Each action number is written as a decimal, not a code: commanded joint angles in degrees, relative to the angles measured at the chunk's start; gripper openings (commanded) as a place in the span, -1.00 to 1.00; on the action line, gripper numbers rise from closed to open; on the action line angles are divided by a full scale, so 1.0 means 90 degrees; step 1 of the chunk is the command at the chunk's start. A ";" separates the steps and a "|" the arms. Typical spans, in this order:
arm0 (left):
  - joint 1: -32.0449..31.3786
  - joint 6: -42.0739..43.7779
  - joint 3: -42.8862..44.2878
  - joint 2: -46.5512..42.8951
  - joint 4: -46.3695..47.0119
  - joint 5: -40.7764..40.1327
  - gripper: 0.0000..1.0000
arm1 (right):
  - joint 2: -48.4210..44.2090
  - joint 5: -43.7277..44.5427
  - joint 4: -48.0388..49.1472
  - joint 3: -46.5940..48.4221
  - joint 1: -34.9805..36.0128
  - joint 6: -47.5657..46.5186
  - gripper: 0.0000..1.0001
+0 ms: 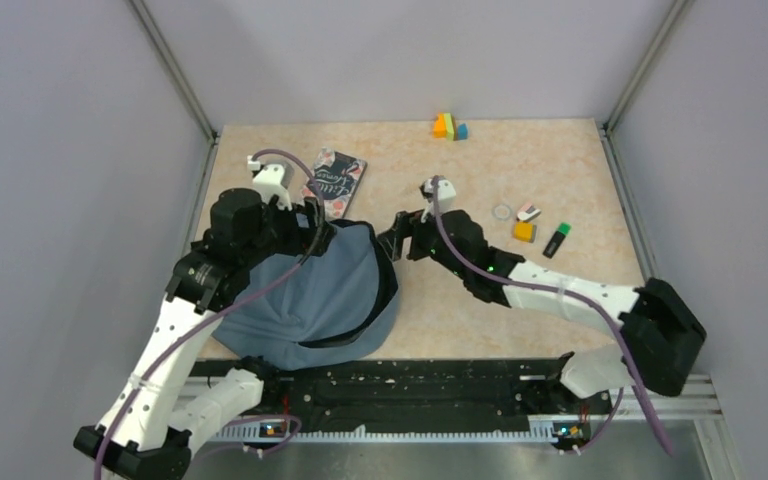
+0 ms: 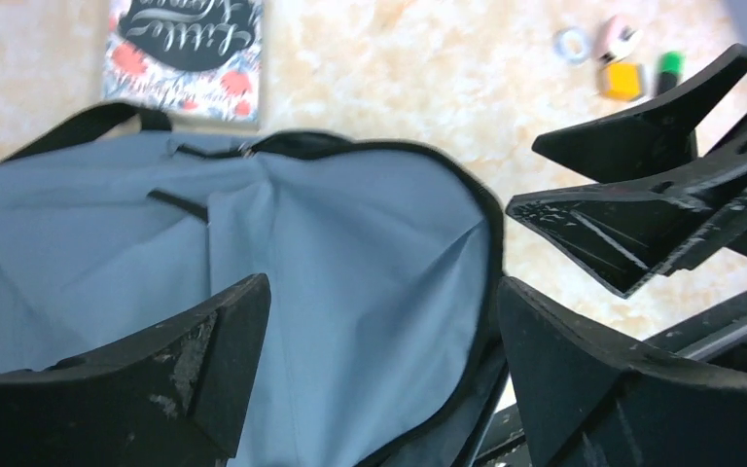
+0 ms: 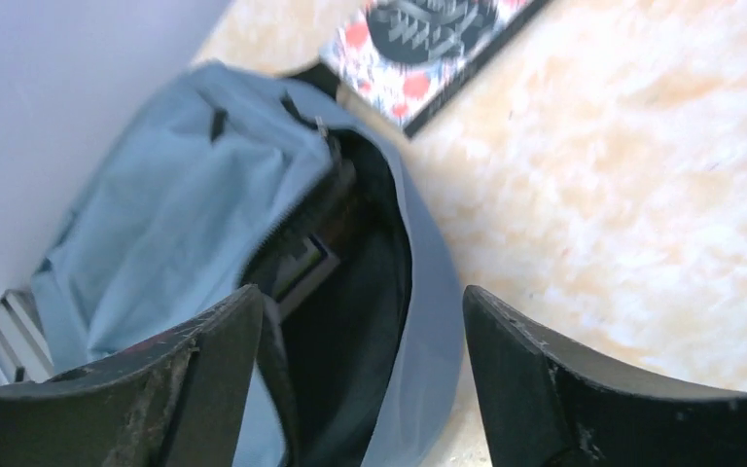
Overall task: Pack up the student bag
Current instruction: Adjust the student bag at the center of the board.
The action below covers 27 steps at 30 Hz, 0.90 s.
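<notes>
Hovering over the student bag (image 1: 300, 290) with both grippers spread, nothing held. Left gripper (image 2: 379, 302): fingers wide apart, blue fabric directly beneath and between them, no contact I can confirm. Right gripper (image 3: 360, 302): also spread, mouth of the bag right below it, dark zipper rim (image 3: 410, 233) running between its fingers. It looks just beside the fabric, not pinching.

Bag handling, my read: soft, floppy cloth, no frame — it'll sag and fold wherever it's lifted, and the mouth will collapse unless one side is held up. Light while mostly empty, not fragile, fabric not slippery. Best holds: the stiffer zipper rim at the opening, or the black top loop (image 2: 97, 122) ahead-left of the left gripper. Pinching flat panel cloth would just bunch it. One gripper should lift the rim while the other loads.

A flat item (image 3: 302, 265) with a pale edge sits inside the opening; can't tell what it is.

Writing: only on the book (image 2: 185, 44), lying on the table (image 1: 560, 160) ahead of the left gripper, just past the bag's top. White script on a black oval with a floral border — first word looks like "Little", rest cropped or blurred. No brand or label seen on the bag.
</notes>
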 commanded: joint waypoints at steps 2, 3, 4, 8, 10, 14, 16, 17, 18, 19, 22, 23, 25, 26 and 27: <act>0.0039 -0.0251 0.0375 -0.0052 0.1336 0.0615 0.84 | -0.1196 0.0803 -0.0315 0.0008 -0.0089 -0.0876 0.61; 0.0046 -0.0292 0.0489 0.0109 0.1364 0.0489 0.85 | -0.1329 0.0888 -0.0393 0.0013 -0.0131 -0.0977 0.65; 0.0045 -0.0323 0.0626 0.0355 0.1350 0.0356 0.86 | -0.1450 0.0923 -0.0483 0.0022 -0.0190 -0.1054 0.67; 0.0453 -0.0174 0.1088 0.1576 0.1481 0.0074 0.87 | -0.1800 0.0916 -0.0741 0.0042 -0.0403 -0.1181 0.69; 0.0869 -0.0181 0.1301 0.2233 0.1719 0.0350 0.87 | -0.1911 0.0811 -0.0779 0.0015 -0.0458 -0.1212 0.69; 0.1783 -0.0465 0.1638 0.3583 0.2569 0.1283 0.86 | -0.2103 0.0581 -0.0850 -0.0101 -0.0475 -0.1185 0.70; 0.2027 -0.0437 0.2066 0.4458 0.2615 0.1347 0.86 | -0.2196 0.0460 -0.0863 -0.0189 -0.0480 -0.1108 0.69; 0.2098 -0.0402 0.2340 0.4843 0.2585 0.1353 0.86 | -0.2237 0.0401 -0.0864 -0.0237 -0.0488 -0.1064 0.70; 0.2161 -0.0359 0.2603 0.5184 0.2554 0.1373 0.86 | -0.2277 0.0342 -0.0862 -0.0283 -0.0495 -0.1022 0.70; 0.2213 -0.0324 0.2854 0.5552 0.2513 0.1373 0.86 | -0.2314 0.0295 -0.0872 -0.0314 -0.0503 -0.0991 0.70; 0.2275 -0.0184 0.3713 0.6546 0.2277 0.1188 0.85 | -0.2410 0.0179 -0.0902 -0.0389 -0.0507 -0.0947 0.70; 0.2285 -0.0156 0.3988 0.6847 0.2172 0.1166 0.85 | -0.2431 0.0154 -0.0910 -0.0400 -0.0509 -0.0935 0.70; 0.2286 -0.0085 0.4512 0.7469 0.1879 0.1209 0.84 | -0.2464 0.0133 -0.0913 -0.0428 -0.0514 -0.0939 0.70; 0.2281 -0.0071 0.4723 0.7709 0.1714 0.1268 0.84 | -0.2471 0.0121 -0.0920 -0.0438 -0.0509 -0.0935 0.69; 0.2285 -0.0069 0.4868 0.7920 0.1639 0.1278 0.84 | -0.2472 0.0119 -0.0922 -0.0446 -0.0512 -0.0930 0.70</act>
